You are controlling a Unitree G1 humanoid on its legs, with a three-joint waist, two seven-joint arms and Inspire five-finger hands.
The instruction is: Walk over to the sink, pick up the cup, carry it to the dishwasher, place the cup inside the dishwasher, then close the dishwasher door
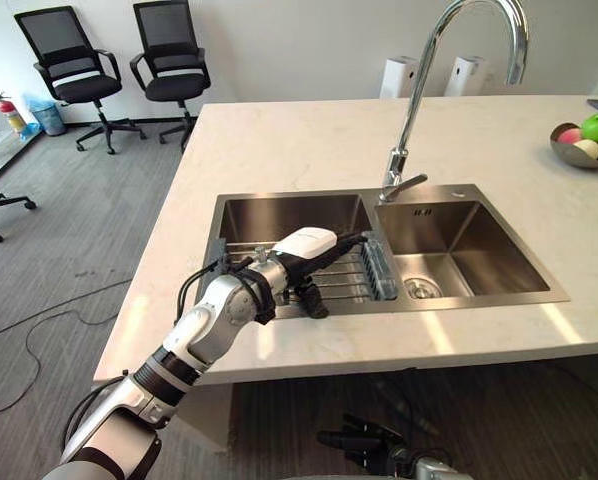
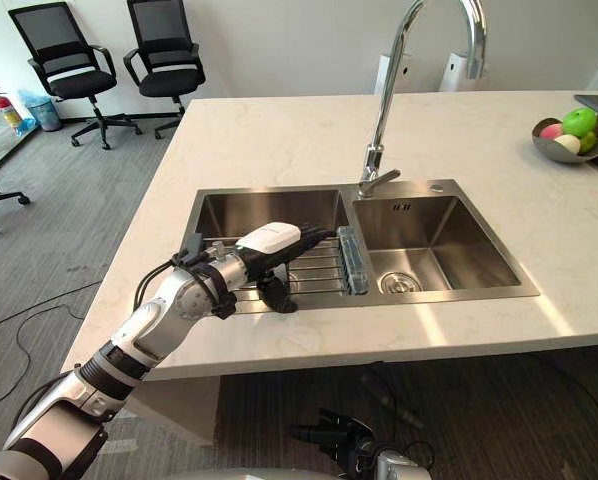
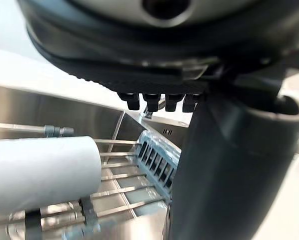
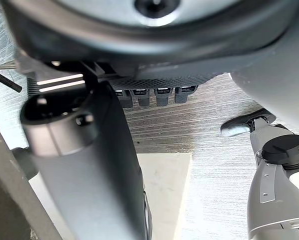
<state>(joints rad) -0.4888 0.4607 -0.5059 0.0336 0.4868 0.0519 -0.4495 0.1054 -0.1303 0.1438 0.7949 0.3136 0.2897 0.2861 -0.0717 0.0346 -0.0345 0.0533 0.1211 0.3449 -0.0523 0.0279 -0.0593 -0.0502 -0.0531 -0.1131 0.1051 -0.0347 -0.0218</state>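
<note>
A plain whitish cup (image 1: 380, 268) lies on a wire rack (image 1: 341, 283) across the sink's left basin (image 1: 279, 215). My left hand (image 1: 291, 266) hovers over the rack with a white cover on top. Its fingers (image 1: 347, 243) stretch straight toward the rack's bluish plastic end, tips close to its upper edge; I cannot tell if they touch. The thumb (image 1: 310, 298) points down by the sink's near rim. In the left wrist view the cup (image 3: 157, 161) shows past the hand, not enclosed. My right hand (image 1: 364, 438) hangs low below the counter, fingers relaxed.
A tall chrome faucet (image 1: 419, 100) rises behind the divider, over the right basin (image 1: 459, 250). A bowl of fruit (image 1: 571, 152) stands at the counter's far right. Two black office chairs (image 1: 74, 60) stand on the carpet at the back left.
</note>
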